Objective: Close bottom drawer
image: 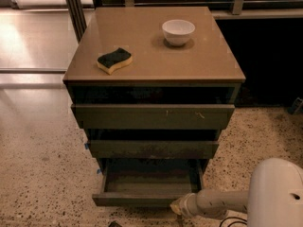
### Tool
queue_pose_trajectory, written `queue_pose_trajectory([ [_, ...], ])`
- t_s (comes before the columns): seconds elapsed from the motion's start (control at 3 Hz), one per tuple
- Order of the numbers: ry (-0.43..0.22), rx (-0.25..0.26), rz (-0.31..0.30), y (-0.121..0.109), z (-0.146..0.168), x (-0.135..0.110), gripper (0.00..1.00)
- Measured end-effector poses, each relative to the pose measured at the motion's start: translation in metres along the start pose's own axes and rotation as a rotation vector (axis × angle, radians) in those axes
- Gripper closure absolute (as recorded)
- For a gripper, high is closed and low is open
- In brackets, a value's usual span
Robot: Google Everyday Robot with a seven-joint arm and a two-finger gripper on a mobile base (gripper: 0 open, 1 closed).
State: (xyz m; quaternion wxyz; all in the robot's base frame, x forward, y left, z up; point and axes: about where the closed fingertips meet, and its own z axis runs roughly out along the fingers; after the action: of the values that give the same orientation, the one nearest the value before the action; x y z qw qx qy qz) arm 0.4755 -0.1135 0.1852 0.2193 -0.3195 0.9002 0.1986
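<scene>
The bottom drawer [142,198] is the lowest and narrowest of the cabinet's three dark olive-grey drawers. It stands partly pulled out, and its shallow tray [147,182] is bare. My gripper [179,208] is at the end of the white arm [222,203] that comes in from the lower right. It is low against the right part of the bottom drawer's front. The mid-width drawer [154,149] and the widest drawer [154,116] above are pushed in.
On the tan cabinet top [156,56] lie a yellow-and-black sponge [114,60] and a white bowl [178,32]. My white arm housing [277,195] fills the lower right corner. Speckled floor [42,174] lies around the cabinet, with a dark recess [270,60] to the right.
</scene>
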Motion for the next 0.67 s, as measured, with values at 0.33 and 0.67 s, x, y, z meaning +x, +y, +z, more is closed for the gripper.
queue_pose_trajectory([
  [0.33, -0.015, 0.029, 0.021, -0.017, 0.003, -0.005, 1.00],
  [0.67, -0.047, 0.096, 0.021, -0.051, -0.002, -0.025, 1.00],
])
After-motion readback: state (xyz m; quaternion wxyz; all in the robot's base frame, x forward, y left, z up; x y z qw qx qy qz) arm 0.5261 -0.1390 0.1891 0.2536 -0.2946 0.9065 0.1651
